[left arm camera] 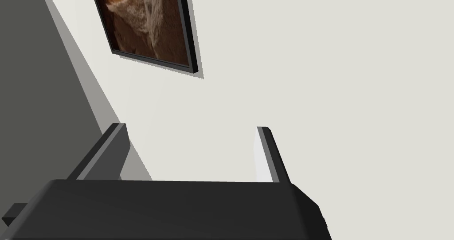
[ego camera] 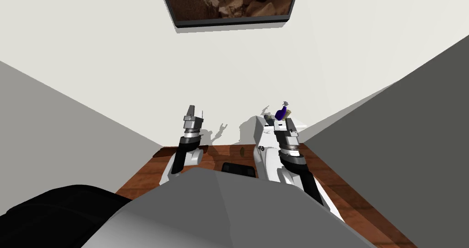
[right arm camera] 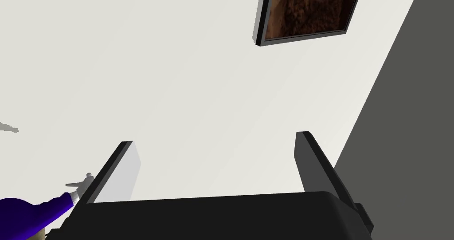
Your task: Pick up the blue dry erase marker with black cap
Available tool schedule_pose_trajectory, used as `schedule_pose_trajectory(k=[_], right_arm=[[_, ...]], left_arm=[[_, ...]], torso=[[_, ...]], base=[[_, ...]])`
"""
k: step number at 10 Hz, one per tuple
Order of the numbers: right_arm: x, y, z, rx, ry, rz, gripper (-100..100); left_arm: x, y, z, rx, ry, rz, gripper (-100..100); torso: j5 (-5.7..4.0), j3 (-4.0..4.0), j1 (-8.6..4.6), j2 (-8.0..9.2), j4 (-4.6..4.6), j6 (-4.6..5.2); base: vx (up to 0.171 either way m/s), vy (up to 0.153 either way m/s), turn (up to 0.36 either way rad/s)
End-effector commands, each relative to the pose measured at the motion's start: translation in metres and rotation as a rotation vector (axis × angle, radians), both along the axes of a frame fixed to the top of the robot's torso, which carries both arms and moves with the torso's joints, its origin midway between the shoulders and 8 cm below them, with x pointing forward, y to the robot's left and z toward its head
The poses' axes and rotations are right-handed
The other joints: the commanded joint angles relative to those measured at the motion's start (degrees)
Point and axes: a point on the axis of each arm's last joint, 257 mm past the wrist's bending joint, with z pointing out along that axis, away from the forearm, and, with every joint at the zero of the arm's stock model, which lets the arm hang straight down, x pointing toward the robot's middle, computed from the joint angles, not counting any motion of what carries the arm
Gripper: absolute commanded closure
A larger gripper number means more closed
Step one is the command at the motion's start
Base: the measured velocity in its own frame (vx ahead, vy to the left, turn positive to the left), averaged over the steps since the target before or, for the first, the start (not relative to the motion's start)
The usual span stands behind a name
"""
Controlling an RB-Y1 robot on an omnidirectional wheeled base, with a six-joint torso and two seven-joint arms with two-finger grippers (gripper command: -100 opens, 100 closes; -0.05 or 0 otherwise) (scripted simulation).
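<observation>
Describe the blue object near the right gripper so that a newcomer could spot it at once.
Find the white wall with the dark-framed brown picture; below it is a wooden floor. Over its far end the right gripper stands open, with the blue object just outside one finger. It is the only deep blue thing there, ending in a pale grey tip.

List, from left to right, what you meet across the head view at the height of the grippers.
Left grey wall → left gripper, fingers open → white back wall → blue object → right gripper → right grey wall.
</observation>
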Motion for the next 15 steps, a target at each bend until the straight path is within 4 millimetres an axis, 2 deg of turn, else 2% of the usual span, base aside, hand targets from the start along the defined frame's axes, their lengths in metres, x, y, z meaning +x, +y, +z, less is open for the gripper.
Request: schedule_pose_trajectory(k=[1,4,7,8,9,10,11,12,13,14,15], right_arm=[[0.003,0.016,-0.011,-0.07,0.029,0.024,-100],[0.003,0.029,-0.022,-0.154,0.056,0.059,-100],[0.003,0.051,-0.044,-0.275,0.099,0.102,-100],[0.002,0.052,-0.046,-0.292,0.102,0.11,-100],[0.001,0.062,-0.058,-0.348,0.122,0.128,-100],[0.0,0.063,-0.06,-0.366,0.125,0.137,-100],[-0.002,0.072,-0.074,-0.427,0.145,0.156,-100],[-0.003,0.073,-0.076,-0.445,0.148,0.164,-100],[-0.006,0.081,-0.091,-0.506,0.167,0.182,-100],[-0.008,0.081,-0.093,-0.527,0.17,0.192,-100],[-0.011,0.088,-0.108,-0.587,0.188,0.209,-100]], left_arm=[[0.0,0.0,0.0,0.0,0.0,0.0,0],[0.0,0.0,0.0,0.0,0.0,0.0,0],[0.0,0.0,0.0,0.0,0.0,0.0,0],[0.0,0.0,0.0,0.0,0.0,0.0,0],[0.0,0.0,0.0,0.0,0.0,0.0,0],[0.0,0.0,0.0,0.0,0.0,0.0,0],[0.0,0.0,0.0,0.0,0.0,0.0,0],[0.0,0.0,0.0,0.0,0.0,0.0,0],[0.0,0.0,0.0,0.0,0.0,0.0,0],[0.0,0.0,0.0,0.0,0.0,0.0,0],[0.0,0.0,0.0,0.0,0.0,0.0,0]], torso=[[0.0,0.0,0.0,0.0,0.0,0.0],[0.02,-0.01,0.08,-0.03,-0.01,0.0],[0.0,0.0,-0.03,-0.01,0.0,0.01],[0.01,0.0,0.05,0.01,0.0,0.0],[0.01,0.02,0.02,0.03,0.01,0.01],[0.01,0.03,0.04,0.05,0.01,0.0],[0.01,0.0,0.0,-0.01,0.0,0.01],[0.03,-0.02,0.14,-0.04,-0.01,0.0],[0.02,-0.01,0.04,-0.01,0.0,0.01],[0.02,0.01,0.07,0.02,0.0,0.01],[0.01,0.0,0.0,0.0,0.0,0.02]], base=[[-0.02,0.1,0.061],[-0.007,0.083,0.023],[-0.014,0.076,0.042],[-0.024,0.082,0.023],[-0.027,0.084,0.056],[-0.005,0.074,0.023],[-0.001,0.114,0.054],[-0.013,0.086,0.021],[-0.019,0.092,0.066],[-0.009,0.074,0.026],[0.006,0.089,0.072]])
